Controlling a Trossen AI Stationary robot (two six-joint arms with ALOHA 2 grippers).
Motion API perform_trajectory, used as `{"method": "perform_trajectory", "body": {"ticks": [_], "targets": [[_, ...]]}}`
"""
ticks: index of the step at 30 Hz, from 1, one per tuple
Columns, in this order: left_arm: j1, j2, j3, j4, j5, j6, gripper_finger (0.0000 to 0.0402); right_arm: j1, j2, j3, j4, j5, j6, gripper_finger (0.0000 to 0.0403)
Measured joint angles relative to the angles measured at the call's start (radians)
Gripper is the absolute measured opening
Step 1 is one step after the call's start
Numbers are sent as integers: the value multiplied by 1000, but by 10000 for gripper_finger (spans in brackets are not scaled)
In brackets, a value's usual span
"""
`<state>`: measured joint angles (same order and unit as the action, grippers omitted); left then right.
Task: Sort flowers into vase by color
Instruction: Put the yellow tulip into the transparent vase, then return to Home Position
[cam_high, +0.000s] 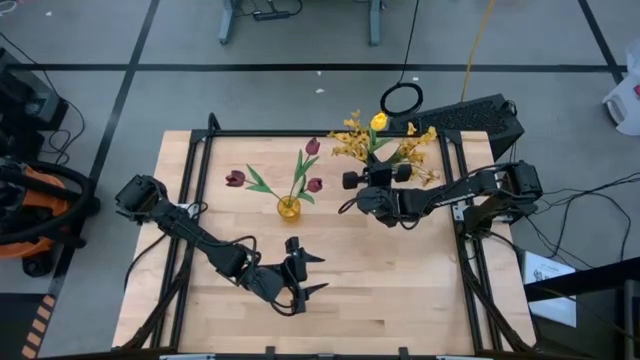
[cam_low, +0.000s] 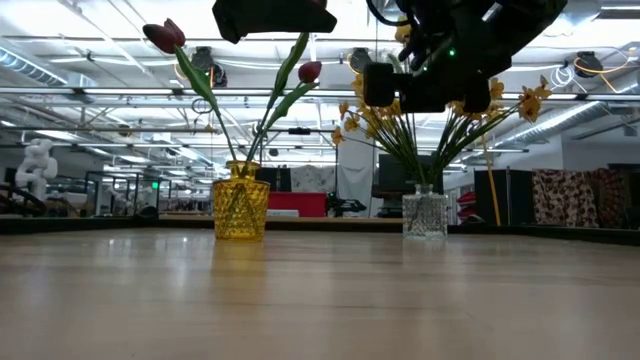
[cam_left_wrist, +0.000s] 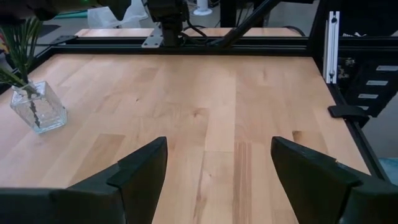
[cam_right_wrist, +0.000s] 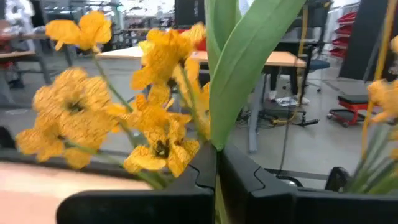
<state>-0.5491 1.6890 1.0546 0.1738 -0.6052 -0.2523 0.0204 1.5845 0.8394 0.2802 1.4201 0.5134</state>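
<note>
from above, my left gripper (cam_high: 306, 272) hung spread over the table (cam_high: 400, 290), well apart from the yellow vase (cam_high: 288, 208) holding red tulips (cam_high: 313, 146). my right wrist view showed my right gripper (cam_right_wrist: 217, 171) pinching the yellow tulip's stem (cam_right_wrist: 239, 59) among yellow blossoms (cam_right_wrist: 74, 115), beyond that vase.

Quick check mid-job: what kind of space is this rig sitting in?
Likely an industrial lab or workshop: a light wooden tabletop in a black metal frame, grey concrete floor with cables, and an open hall with ceiling strip lights behind.
</note>
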Motion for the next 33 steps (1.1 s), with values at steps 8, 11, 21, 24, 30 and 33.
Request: {"method": "perform_trajectory", "body": {"ticks": [8, 11, 21, 24, 30, 33], "targets": [[0, 0, 0, 0, 1, 1, 293, 4, 0, 0, -4, -62, -1, 20], [0, 0, 0, -1, 1, 3, 293, 15, 0, 0, -7, -62, -9, 40], [-1, 0, 0, -4, 1, 3, 293, 58, 0, 0, -23, -56, -111, 107], [-1, 0, 0, -4, 1, 2, 293, 72, 0, 0, -24, -56, -151, 129], [-1, 0, 0, -5, 1, 2, 293, 122, -10, 0, -29, -54, -275, 171], [-1, 0, 0, -8, 1, 1, 293, 166, -20, 0, -38, -27, -346, 189]]}}
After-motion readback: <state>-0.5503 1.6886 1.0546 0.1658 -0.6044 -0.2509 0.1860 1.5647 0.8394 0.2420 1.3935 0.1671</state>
